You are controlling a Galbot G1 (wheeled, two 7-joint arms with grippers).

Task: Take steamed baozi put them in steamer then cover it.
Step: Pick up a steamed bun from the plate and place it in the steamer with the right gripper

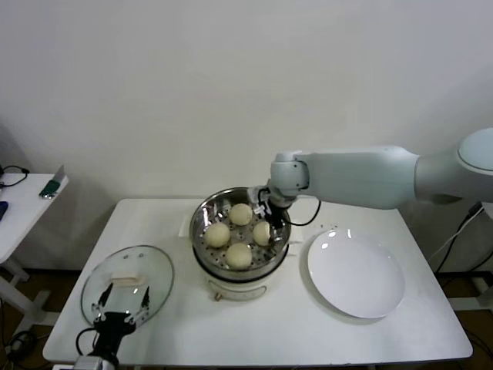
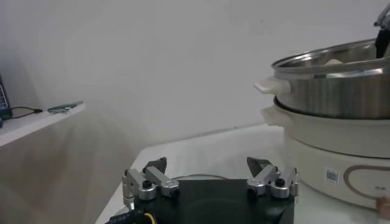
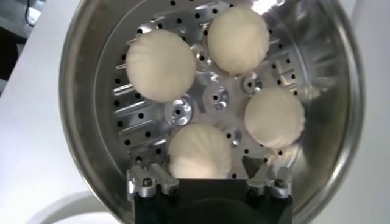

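Centre of the head view: the steamer (image 1: 206,220), a shiny perforated steel basket on a white pot base, stands on the white tabletop (image 1: 254,331). Four steamed baozi (image 1: 239,255) lie inside it, spread across the perforated floor, each apart from the others. The right gripper (image 1: 269,213) reaches in from the right of the frame and hangs over the basket's right rim, above the nearest bun; in the right wrist view its fingers (image 3: 149,181) are spread apart either side of that bun, and whether they touch it cannot be told. The cover (image 1: 127,284), a clear glass lid with a pale handle, lies flat on the tabletop at lower left, well apart from the steamer. The left gripper (image 1: 123,303) is held in the air above the tabletop, fingers (image 2: 148,182) apart and holding nothing. A bare white plate (image 1: 356,273) lies right of the steamer.
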